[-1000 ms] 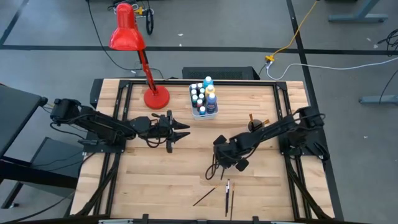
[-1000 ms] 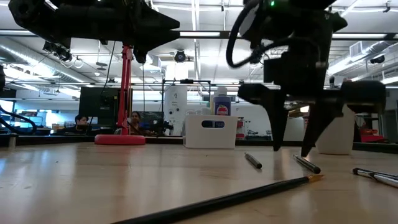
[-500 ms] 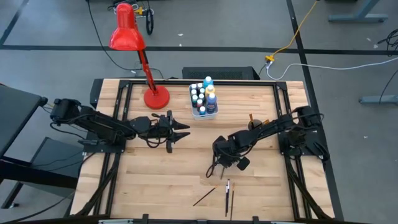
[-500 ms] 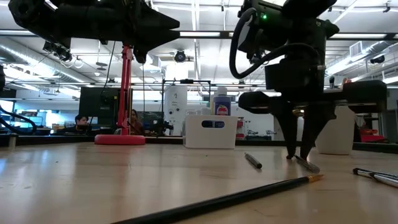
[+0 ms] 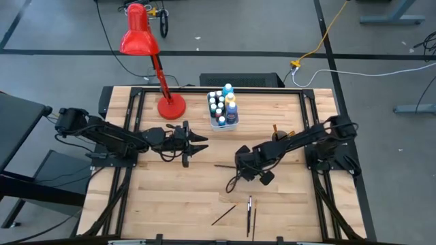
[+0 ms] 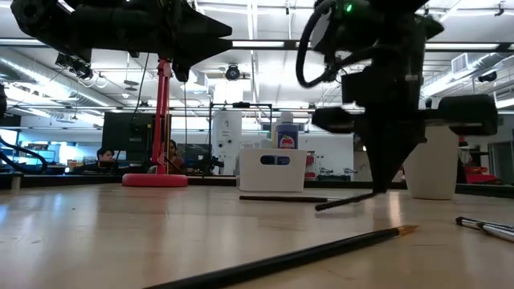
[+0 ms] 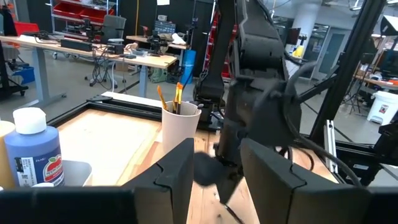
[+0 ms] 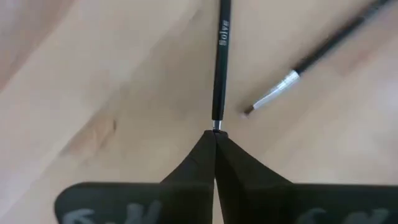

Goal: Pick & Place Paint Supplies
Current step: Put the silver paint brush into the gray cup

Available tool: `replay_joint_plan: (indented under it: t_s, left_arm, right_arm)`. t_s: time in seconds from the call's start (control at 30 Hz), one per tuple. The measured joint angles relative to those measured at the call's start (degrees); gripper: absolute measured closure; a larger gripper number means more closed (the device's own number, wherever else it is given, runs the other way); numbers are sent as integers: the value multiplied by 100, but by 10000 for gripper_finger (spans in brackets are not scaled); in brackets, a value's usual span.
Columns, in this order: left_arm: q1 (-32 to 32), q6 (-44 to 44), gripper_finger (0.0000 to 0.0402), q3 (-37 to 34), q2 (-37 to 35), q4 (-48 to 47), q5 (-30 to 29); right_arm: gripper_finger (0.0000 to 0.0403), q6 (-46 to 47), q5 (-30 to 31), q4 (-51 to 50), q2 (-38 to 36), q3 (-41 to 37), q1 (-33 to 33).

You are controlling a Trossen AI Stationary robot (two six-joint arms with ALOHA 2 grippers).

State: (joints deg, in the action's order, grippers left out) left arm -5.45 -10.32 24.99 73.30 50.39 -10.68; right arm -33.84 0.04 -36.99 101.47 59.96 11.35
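Wooden tabletop under me, mid-table: my right gripper has just snapped shut, pinching a dark paintbrush by its end and tilting it off the boards. Next, the white cup. My left gripper hovers part-open, waiting.

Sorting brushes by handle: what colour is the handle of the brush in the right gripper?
Black, on the brush in the right gripper; right wrist view shows it best.

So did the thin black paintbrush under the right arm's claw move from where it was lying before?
Yes. The thin black paintbrush was below the right gripper; now, pinched by that gripper, it sticks out toward the left gripper's side.
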Motion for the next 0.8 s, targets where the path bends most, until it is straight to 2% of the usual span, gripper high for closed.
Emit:
replay_joint_plan:
  t_s: [0.23, 0.3, 0.43, 0.47, 0.53, 0.63, 0.7, 0.8]
  left_arm:
    - [0, -1, 258, 0, 0, 3, -2]
    - [0, -1, 258, 0, -2, 2, -1]
    - [0, -22, 258, 0, -2, -13, -2]
    - [0, -28, 258, 0, -2, -24, -2]
    - [2, -46, 258, 0, -2, -24, -2]
    - [2, -110, 258, 0, -2, -52, -2]
    - [2, -219, 258, 0, -2, -92, 27]
    - [2, -316, 258, 0, -2, -150, 212]
  right_arm:
    - [403, 339, 786, -531, -881, -2, 348]
    - [403, 337, 1156, -801, -1171, 0, 445]
    - [403, 336, 2274, -1328, -1636, 3, 614]
    - [403, 337, 2335, -1394, -1727, 3, 633]
    - [403, 460, 1917, -1245, -1841, 3, 627]
    - [398, 1324, 1184, -405, -1791, 5, 577]
    - [388, 1919, 966, 151, -1719, -6, 560]
    - [365, 2071, 624, 1044, -1700, -312, 560]
